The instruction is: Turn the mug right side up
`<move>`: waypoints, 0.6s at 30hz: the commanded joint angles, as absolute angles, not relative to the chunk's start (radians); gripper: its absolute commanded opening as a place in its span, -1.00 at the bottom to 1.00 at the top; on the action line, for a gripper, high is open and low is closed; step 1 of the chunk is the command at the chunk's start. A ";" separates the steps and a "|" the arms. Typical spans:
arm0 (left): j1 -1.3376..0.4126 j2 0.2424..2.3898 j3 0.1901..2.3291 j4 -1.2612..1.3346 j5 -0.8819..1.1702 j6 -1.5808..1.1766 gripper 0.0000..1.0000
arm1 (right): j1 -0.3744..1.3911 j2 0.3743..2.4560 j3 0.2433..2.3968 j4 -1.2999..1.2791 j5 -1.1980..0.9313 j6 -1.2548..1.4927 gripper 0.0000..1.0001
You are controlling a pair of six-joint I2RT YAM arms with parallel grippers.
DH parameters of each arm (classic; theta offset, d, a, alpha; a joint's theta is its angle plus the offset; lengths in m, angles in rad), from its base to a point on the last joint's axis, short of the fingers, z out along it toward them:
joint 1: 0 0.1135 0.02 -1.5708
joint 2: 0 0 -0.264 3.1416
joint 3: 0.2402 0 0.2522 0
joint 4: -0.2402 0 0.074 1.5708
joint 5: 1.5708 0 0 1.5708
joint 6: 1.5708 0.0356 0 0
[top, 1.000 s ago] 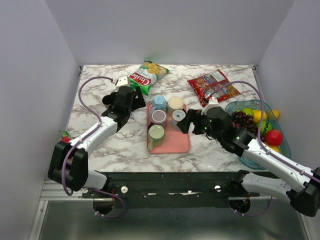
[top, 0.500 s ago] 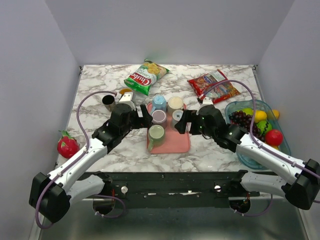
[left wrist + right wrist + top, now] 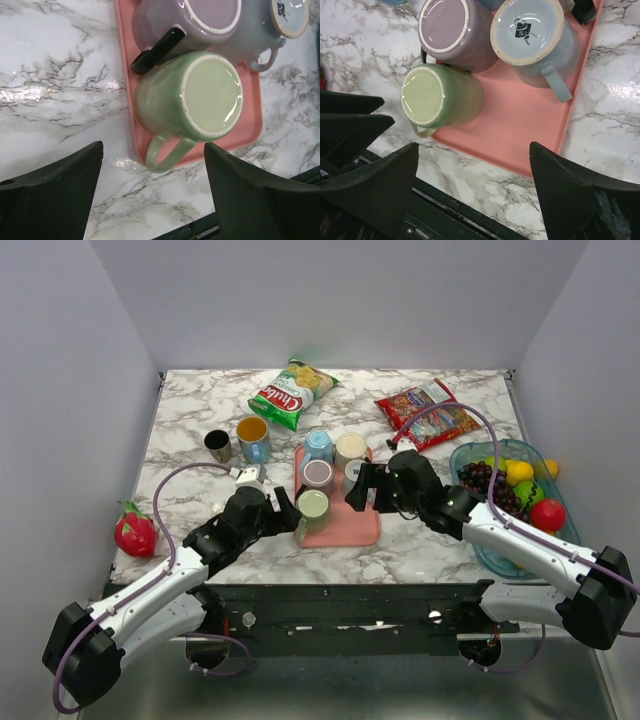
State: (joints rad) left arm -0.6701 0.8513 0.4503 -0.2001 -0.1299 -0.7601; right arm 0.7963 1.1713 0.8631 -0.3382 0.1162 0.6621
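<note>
- Green mug: sitting bottom-up on pink tray.
- Left tool: fingers standing apart, hanging just left of the mug.
- Right tool: fingers standing apart, hanging above tray.

- Cropped by the left wrist view's top edge: purple mug and pale blue mug.
- Pressed face-down against pink tray, unseen: mouth of green mug.

The marble table carries a pink tray at its middle. A green chip bag and a red snack bag lie behind it. A blue fruit bowl sits on the right, and a dark cup, a blue cup and a dragon fruit on the left.
</note>
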 commanded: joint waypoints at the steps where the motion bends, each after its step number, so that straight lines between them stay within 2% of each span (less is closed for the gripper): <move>1: -0.678 0.825 0.426 -0.201 -0.227 -0.799 0.72 | 0.790 1.195 0.870 -0.319 0.081 0.670 0.92; 7: -0.686 0.867 0.420 -0.170 -0.193 -0.765 0.50 | 0.801 1.247 0.897 -0.299 0.049 0.654 0.88; 10: -0.703 0.877 0.414 -0.176 -0.247 -0.770 0.41 | 0.851 1.297 0.937 -0.327 0.101 0.638 0.87; 13: -0.716 0.913 0.407 -0.176 -0.320 -0.770 0.36 | 0.893 1.338 0.991 -0.367 0.153 0.653 0.87; 18: -0.744 1.015 0.413 -0.127 -0.302 -0.742 0.26 | 0.919 1.388 1.017 -0.364 0.159 0.684 0.86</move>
State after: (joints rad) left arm -0.7189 0.9447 0.4213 -0.1738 -0.2573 -0.7666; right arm 0.9039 1.3582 0.9821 -0.3458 0.1158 0.6624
